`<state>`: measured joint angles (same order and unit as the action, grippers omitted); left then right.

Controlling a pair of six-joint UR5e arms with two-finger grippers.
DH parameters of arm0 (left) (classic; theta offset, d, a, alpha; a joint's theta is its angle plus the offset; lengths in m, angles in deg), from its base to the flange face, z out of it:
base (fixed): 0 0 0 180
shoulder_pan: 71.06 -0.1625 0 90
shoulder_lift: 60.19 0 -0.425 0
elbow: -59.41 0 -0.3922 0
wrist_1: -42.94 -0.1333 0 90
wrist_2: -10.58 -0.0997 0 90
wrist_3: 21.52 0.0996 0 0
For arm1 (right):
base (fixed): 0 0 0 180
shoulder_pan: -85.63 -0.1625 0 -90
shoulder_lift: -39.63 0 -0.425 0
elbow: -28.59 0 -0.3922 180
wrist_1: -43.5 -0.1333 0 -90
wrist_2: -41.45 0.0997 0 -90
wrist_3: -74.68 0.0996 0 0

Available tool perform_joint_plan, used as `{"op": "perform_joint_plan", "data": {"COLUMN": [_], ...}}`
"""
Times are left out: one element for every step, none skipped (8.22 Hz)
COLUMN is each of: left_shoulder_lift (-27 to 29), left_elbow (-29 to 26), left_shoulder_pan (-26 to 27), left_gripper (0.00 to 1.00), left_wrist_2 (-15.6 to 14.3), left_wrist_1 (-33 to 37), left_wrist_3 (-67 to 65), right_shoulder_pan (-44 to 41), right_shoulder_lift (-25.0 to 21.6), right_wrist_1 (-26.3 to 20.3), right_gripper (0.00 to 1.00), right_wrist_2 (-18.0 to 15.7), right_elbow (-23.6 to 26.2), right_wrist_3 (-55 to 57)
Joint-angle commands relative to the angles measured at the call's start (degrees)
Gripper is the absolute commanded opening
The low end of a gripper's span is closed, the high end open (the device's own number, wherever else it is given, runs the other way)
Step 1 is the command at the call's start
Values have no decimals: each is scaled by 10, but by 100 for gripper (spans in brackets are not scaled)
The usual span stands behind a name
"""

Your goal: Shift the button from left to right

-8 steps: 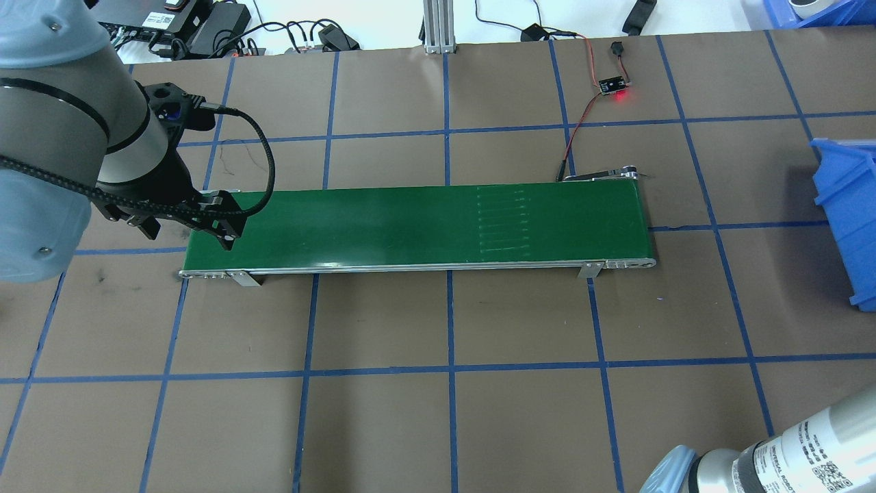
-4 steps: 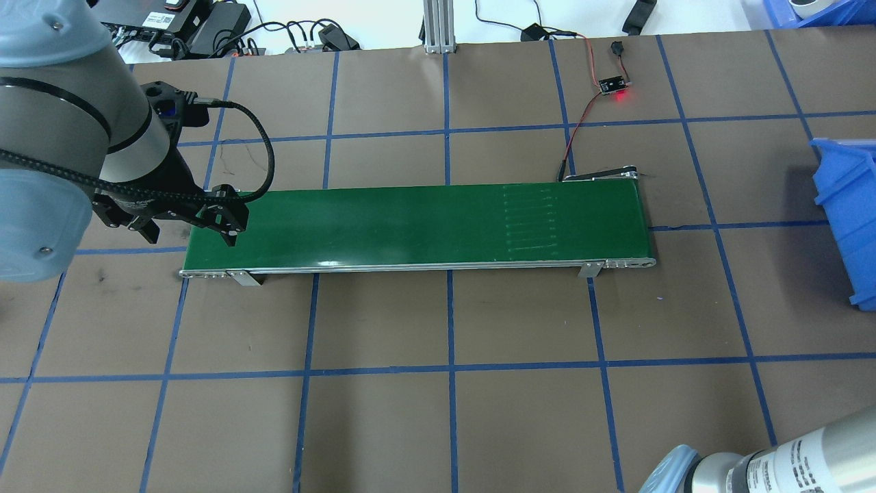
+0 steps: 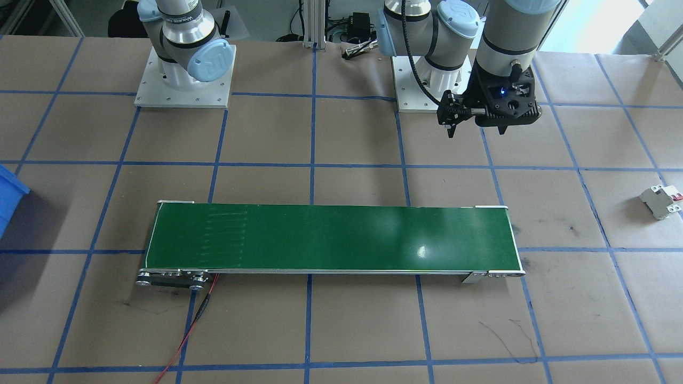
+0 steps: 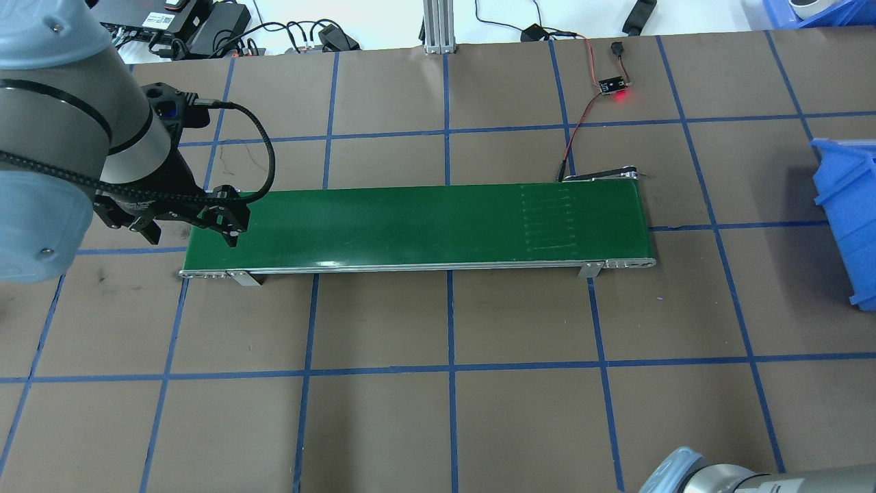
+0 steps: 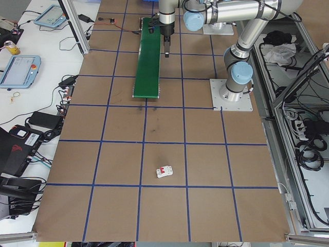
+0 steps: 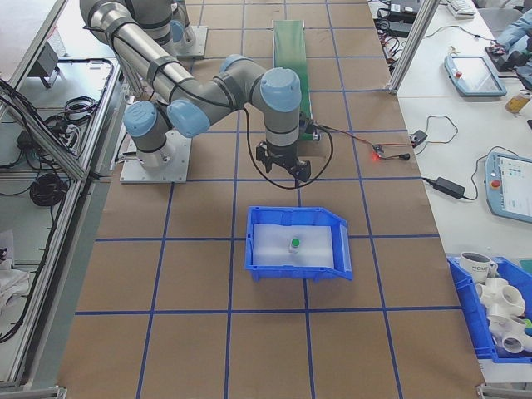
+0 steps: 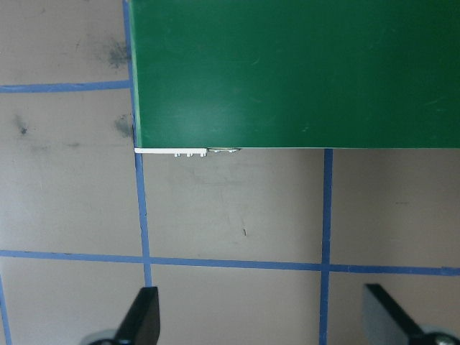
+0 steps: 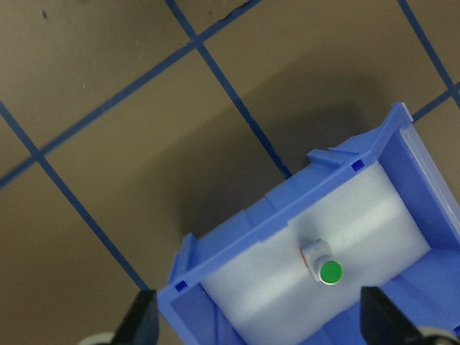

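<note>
You see a long green conveyor belt (image 4: 417,226) on a brown table (image 4: 452,411) gridded with blue tape, and a grey-white circuit breaker (image 3: 660,201) lying well apart from it.

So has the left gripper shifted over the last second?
No. The left gripper has stayed still above the green conveyor belt, just in from its left end.

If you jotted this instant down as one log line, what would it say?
button: in blue bin | conveyor belt: bare | left gripper: open, empty, near belt end | right gripper: open, empty, above bin
</note>
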<state>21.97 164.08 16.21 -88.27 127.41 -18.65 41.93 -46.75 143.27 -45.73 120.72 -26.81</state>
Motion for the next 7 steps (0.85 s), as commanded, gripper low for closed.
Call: {"op": "perform_joint_plan", "data": {"left_shoulder_lift": [2,1,0,-1,-1,0,1], "left_elbow": [0,-1,-1,-1,-3,0,0], "left_shoulder_pan": [-1,-1,-2,-2,-3,-3,-3], "left_gripper": [100,100,100,100,100,100,100], "left_wrist_2": [-1,-1,-1,-1,-1,-1,-1], "left_wrist_1": [-3,-3,-3,-3,-3,-3,-3], "left_wrist_3": [10,25,34,55,77,79,72], "right_shoulder_pan": [-111,-189,-258,-326,-402,-470,-503], "right_shoulder_lift": [-69,-82,-83,-84,-78,-66,-40], "right_wrist_1": [-83,-85,-86,-86,-86,-80,-76], "right_gripper": [100,100,100,100,100,100,100], "right_wrist_2": [18,-3,-7,-5,-6,-8,1], "right_elbow": [-6,-6,-6,-6,-6,-6,-6], "right_wrist_3": [309,416,516,634,759,863,925]}}
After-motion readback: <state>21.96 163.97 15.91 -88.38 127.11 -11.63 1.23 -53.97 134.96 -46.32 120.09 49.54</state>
